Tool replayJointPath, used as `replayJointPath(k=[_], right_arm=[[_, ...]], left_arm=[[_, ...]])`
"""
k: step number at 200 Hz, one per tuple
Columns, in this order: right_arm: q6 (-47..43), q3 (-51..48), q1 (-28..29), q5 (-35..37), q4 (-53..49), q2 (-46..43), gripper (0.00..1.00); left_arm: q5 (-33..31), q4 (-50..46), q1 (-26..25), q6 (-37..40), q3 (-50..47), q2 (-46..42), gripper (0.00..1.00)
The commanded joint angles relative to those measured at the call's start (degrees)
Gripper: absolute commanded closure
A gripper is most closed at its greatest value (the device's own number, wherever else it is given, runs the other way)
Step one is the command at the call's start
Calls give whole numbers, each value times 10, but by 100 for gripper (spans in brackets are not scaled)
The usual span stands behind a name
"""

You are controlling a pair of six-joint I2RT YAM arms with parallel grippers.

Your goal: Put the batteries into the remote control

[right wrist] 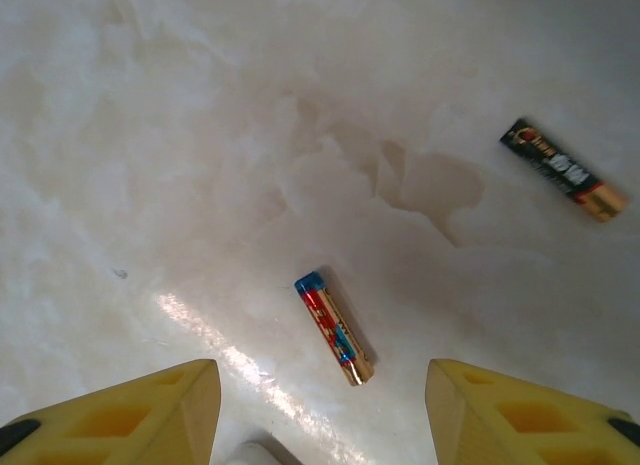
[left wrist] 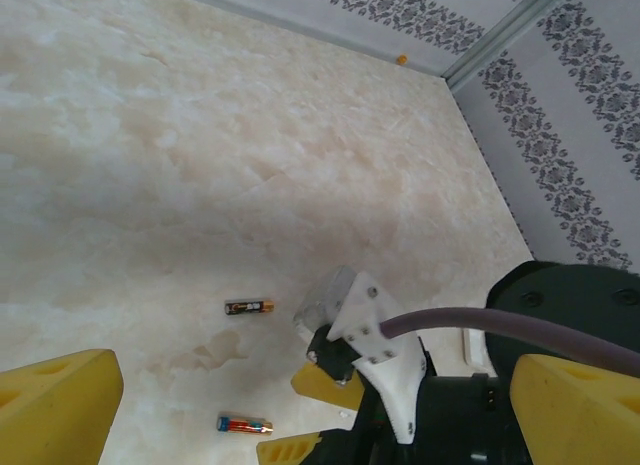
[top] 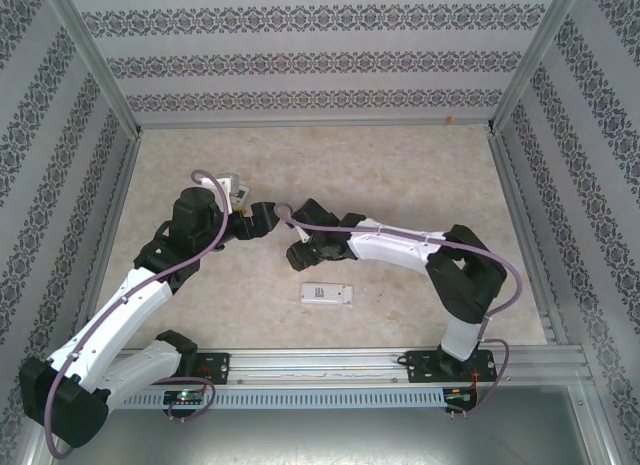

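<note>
Two batteries lie on the marbled table. One is red and blue with a gold end, and in the right wrist view it rests just ahead of my right gripper, centred between the yellow fingers and touching neither. My right gripper is open. The other battery is dark with a coppery end and lies further off to the right. From the left wrist view both batteries show, the dark one and the red-blue one, with the right gripper's fingers beside the red-blue one. My left gripper hovers open and holds nothing. The white remote control lies nearer the arm bases.
Patterned walls with metal posts enclose the table on three sides. A metal rail carrying the arm bases runs along the near edge. The right arm's purple cable crosses the left wrist view.
</note>
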Motion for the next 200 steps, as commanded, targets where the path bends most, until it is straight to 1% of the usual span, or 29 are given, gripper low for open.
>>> replayJointPath(k=[1,23,40,61,73,86,109,123,155,177,200], right_arm=[[-21,29,13,2,-18,39,43],[-33,57,17,4,-25,83,45],[-39,81,21,8,-42,112,50],[-45,96,31,34,-66,131,57],[-50,98,37,52,-82,135,58],[-57,97,44,69,-95,134,54],[-61,82,50,79,-100,125,43],[-59,73,50,84,-102,119,43],[-57,57,50,76,-96,123,57],[-50,67,51,70,-97,137,66],[-43,67,52,72,-91,129,79]], left_arm=[[10,2,4,5,-4,-6,0],[15,-5,4,9,-1,-2,0],[15,-6,4,6,-2,0,0],[17,-4,4,1,-5,-1,0],[17,-2,4,-2,-7,-4,0],[18,2,4,-4,-9,-3,0],[22,5,4,-5,-9,0,0],[25,5,4,-5,-8,3,0],[24,4,4,-5,-8,-1,0],[19,-2,5,-5,-7,-6,0],[-10,-24,4,-16,-5,-7,0]])
